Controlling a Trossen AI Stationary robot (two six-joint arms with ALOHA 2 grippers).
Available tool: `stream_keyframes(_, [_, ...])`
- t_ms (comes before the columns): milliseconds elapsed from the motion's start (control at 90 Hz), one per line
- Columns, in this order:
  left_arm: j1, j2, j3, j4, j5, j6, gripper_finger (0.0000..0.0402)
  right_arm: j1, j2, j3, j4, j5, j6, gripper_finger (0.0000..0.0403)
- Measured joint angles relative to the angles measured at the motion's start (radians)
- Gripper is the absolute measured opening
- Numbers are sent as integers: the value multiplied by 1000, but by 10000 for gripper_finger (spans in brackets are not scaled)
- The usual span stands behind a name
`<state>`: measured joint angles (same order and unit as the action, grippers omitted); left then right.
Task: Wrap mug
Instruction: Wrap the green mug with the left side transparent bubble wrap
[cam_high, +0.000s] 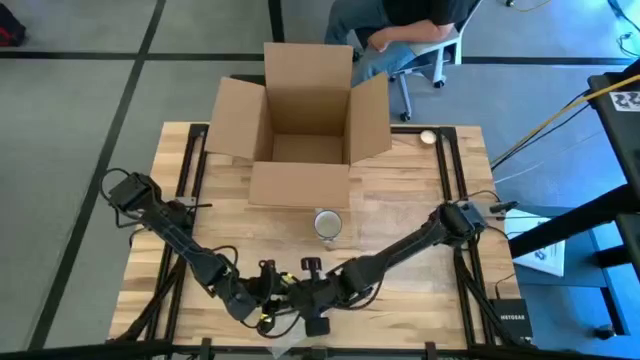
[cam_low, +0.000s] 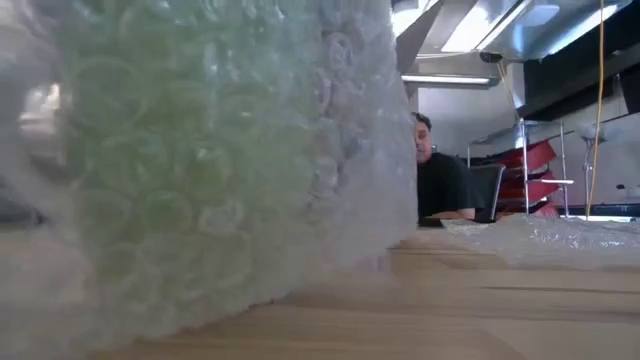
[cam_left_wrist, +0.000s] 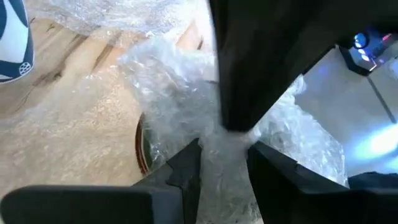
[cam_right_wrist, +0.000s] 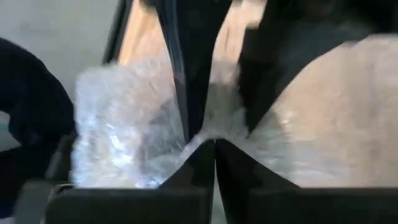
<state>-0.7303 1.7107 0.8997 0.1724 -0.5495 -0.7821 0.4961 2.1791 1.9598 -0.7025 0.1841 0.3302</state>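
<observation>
Both arms reached inward and met at the near edge of the table (cam_high: 420, 190). The left gripper (cam_left_wrist: 222, 163) had its fingers narrowly apart around a fold of bubble wrap (cam_left_wrist: 180, 87). The right gripper (cam_right_wrist: 214, 149) was pinched closed on the same wrap. The cardboard box (cam_high: 300, 120) stood open at the far side, and nothing showed inside it. The green mug was in the bubble wrap at the grippers; another item stood upright and unwrapped just before the box, white with a dark blue pattern.
</observation>
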Motion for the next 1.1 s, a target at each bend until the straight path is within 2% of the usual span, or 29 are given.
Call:
stream_keyframes(233, [0, 7, -5, -23, 1, -6, 105, 0, -67, 0, -9, 7, -6, 0])
stream_keyframes(400, [2, 4, -5, -13, -2, -7, 105, 8, -26, -3, 37, -28, -6, 0])
stream_keyframes(544, [2, 7, -5, -14, -7, 0, 105, 11, 12, -7, -46, 37, 15, 1])
stream_keyframes(733, [6, 6, -5, -13, 0, 3, 105, 42, -47, 18, -144, 79, 41, 1])
stream_keyframes(878, [12, 5, -5, -12, 1, 4, 105, 92, -93, 28, -233, 107, 127, 1])
stream_keyframes(978, [18, 4, -4, -8, 0, 9, 105, 130, -81, -34, -301, 109, 217, 1])
stream_keyframes(1100, [19, 4, -4, -4, 6, 14, 105, 159, -81, -175, -236, 106, 323, 1])
